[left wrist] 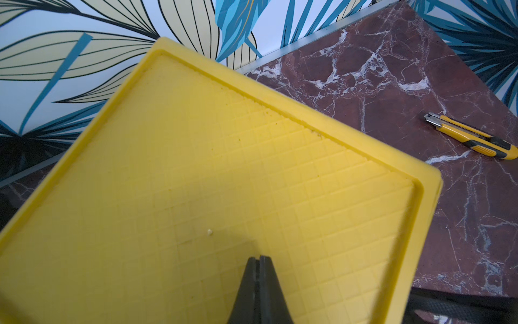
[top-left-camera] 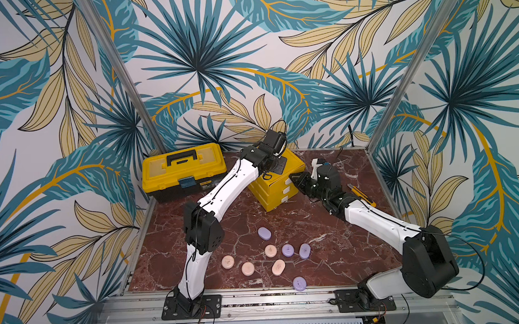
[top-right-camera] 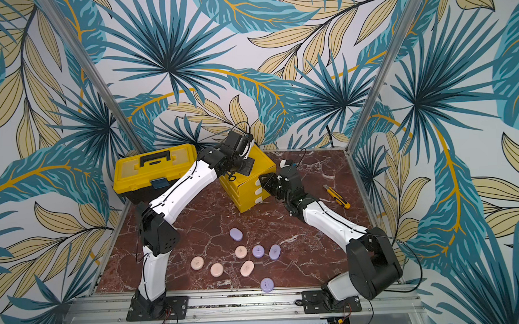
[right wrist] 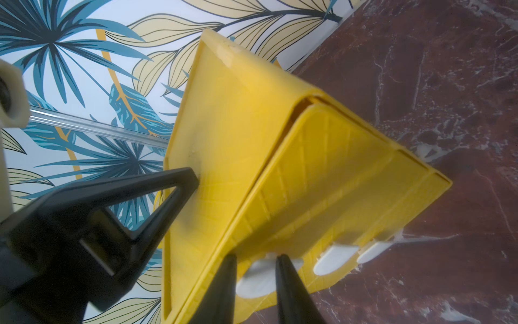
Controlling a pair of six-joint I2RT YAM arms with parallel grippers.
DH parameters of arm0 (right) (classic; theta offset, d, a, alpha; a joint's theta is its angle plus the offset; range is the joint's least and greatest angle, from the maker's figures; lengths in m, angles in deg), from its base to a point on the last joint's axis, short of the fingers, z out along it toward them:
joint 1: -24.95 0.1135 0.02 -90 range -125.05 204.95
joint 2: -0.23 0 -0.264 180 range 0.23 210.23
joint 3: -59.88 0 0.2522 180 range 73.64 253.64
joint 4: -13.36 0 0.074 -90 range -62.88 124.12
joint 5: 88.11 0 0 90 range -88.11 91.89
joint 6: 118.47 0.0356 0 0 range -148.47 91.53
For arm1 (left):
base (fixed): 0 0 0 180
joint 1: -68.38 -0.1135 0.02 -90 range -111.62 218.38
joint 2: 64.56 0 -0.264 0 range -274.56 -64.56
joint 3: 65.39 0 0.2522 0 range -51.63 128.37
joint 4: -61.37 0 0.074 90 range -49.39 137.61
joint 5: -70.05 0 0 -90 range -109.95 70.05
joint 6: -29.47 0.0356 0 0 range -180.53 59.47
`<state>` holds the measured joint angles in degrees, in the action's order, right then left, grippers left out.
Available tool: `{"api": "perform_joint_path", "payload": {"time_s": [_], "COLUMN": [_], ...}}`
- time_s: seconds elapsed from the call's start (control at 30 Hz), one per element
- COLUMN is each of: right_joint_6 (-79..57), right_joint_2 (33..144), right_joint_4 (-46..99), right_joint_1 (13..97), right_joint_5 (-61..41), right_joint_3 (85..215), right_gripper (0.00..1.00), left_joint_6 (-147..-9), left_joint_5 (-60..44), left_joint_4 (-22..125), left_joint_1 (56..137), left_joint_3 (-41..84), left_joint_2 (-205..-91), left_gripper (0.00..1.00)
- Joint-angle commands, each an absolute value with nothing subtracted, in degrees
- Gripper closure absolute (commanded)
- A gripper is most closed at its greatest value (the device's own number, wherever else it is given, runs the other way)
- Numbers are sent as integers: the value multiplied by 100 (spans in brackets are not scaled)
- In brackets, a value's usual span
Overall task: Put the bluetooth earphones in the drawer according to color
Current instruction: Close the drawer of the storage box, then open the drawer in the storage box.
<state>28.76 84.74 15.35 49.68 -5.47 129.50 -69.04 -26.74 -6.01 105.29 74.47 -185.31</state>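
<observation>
Eight cases (top-left-camera: 278, 267) are seen loose on the table (top-left-camera: 344, 254) in both top views, none of them in a container. Four pink cases (top-left-camera: 247, 268) and four purple cases (top-left-camera: 287, 250) are clustered near the front edge, well apart from the chest (top-left-camera: 271, 195). The chest is set at the back, just beside the toolbox (top-left-camera: 184, 171), whose lid is shut, so its contents are hidden. The three drawers (top-left-camera: 288, 189) look pushed in, and nothing inside them is shown. The left gripper (top-left-camera: 280, 165) is rested on the chest's top. The right gripper (top-left-camera: 293, 177) is held at the top drawer's tab. A knife (top-left-camera: 362, 196) is laid by the right arm.

In the left wrist view, the left gripper (left wrist: 259, 259) is shown with its jaws pressed together and nothing between them. It is poised over the chest's (left wrist: 224, 168) gridded top, and the knife (left wrist: 471, 137) is seen beyond on the table.

In the right wrist view, the right gripper (right wrist: 255, 256) is shown with its jaws parted a little. The top white tab (right wrist: 258, 276) is seen blurred between and behind them, and whether it is pinched cannot be told. The left gripper's tip (right wrist: 193, 176) is touching the chest's top.
</observation>
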Motion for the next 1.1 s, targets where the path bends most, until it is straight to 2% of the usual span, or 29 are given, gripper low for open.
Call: {"api": "perform_joint_path", "payload": {"time_s": [0.0,0.27,0.5,0.67,0.87,1.07], "right_joint_6": [2927,3014,3084,3295,3686,3829], "right_joint_2": [8638,8778,7707,7176,7578,8210], "right_joint_4": [1279,1185,1118,998,29,-791], "right_joint_1": [4964,4969,5006,5061,5078,5087], "right_joint_5": [-615,-769,-609,-470,-638,-911], "right_joint_3": [13128,13274,12228,11433,10884,10943], "right_gripper": [70,67,55,53,53,49], "left_joint_6": [-6967,-6962,-6966,-6972,-7002,-7008], "left_joint_5": [-2277,-2257,-2243,-2225,-2207,-2210], "left_joint_4": [-1545,-1540,-1495,-1488,-1495,-1513], "left_joint_1": [10625,10623,10626,10625,10624,10634], "left_joint_3": [7011,6975,6879,6865,6878,6869], "left_joint_2": [-18994,-19000,-19001,-19009,-19025,-19024], "left_gripper": [100,100,100,100,100,100]}}
